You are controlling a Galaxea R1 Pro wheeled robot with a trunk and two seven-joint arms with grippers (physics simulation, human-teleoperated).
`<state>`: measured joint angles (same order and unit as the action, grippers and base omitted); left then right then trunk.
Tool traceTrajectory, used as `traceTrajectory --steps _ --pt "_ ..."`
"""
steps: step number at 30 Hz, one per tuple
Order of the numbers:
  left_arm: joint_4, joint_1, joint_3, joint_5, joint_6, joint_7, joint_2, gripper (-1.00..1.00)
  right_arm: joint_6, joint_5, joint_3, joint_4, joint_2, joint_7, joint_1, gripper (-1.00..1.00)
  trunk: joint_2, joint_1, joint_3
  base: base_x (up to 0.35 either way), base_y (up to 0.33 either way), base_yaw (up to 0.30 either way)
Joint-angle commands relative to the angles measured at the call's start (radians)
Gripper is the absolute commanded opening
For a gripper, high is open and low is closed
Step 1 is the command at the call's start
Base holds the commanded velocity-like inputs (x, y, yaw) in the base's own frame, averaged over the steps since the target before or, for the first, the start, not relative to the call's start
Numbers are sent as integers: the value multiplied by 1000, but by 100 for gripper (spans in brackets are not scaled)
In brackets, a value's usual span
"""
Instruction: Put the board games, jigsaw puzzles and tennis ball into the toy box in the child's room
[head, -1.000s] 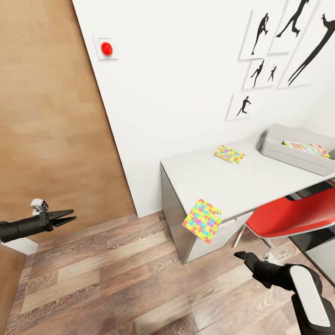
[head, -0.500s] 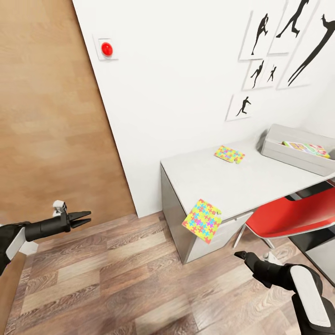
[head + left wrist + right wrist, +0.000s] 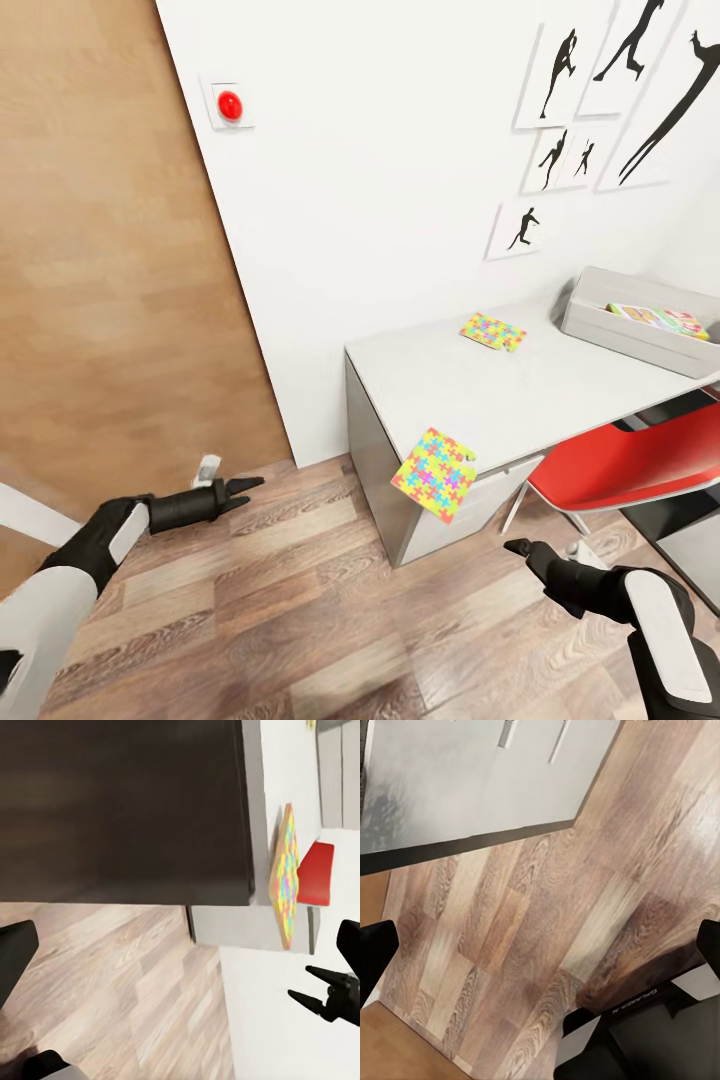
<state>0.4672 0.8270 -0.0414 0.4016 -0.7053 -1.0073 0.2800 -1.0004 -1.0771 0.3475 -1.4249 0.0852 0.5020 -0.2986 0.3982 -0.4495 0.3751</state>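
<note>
no readable text on the room's things.
only faint mirrored lettering on the dark robot base [image 3: 649,1039] in the right wrist view, too blurred to read.

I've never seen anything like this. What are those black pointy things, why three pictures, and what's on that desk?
These are simulator renders of a two-armed robot. The big picture comes from its head camera, looking down over both arms. The black pointed things are its left gripper and right gripper, both holding nothing. The two smaller pictures come from cameras on its wrists, mostly seeing the wood floor. On the pale desk one jigsaw puzzle lies flat near the wall, and another jigsaw puzzle overhangs the front edge. A grey toy box at the far end holds a colourful game box. A red chair stands beside the desk.
</note>
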Motion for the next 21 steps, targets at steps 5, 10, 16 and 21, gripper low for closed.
traceTrajectory --steps 5,10,16,21 --pt "-54 0 -2 3 42 26 -50 100 -4 -10 1 -2 1 10 -1 100 2 -1 2 0 0 0" --pt "-87 -1 3 2 80 32 -126 100 -6 -10 18 -1 3 10 -1 100 2 -1 2 0 0 0" --pt "-115 -2 4 2 112 33 -171 100 -9 -10 30 -1 8 10 -1 100 2 -1 2 0 0 -1" --pt "-121 -2 5 3 114 33 -183 100 -10 -10 35 2 9 11 -1 100 2 -1 2 0 0 -109"
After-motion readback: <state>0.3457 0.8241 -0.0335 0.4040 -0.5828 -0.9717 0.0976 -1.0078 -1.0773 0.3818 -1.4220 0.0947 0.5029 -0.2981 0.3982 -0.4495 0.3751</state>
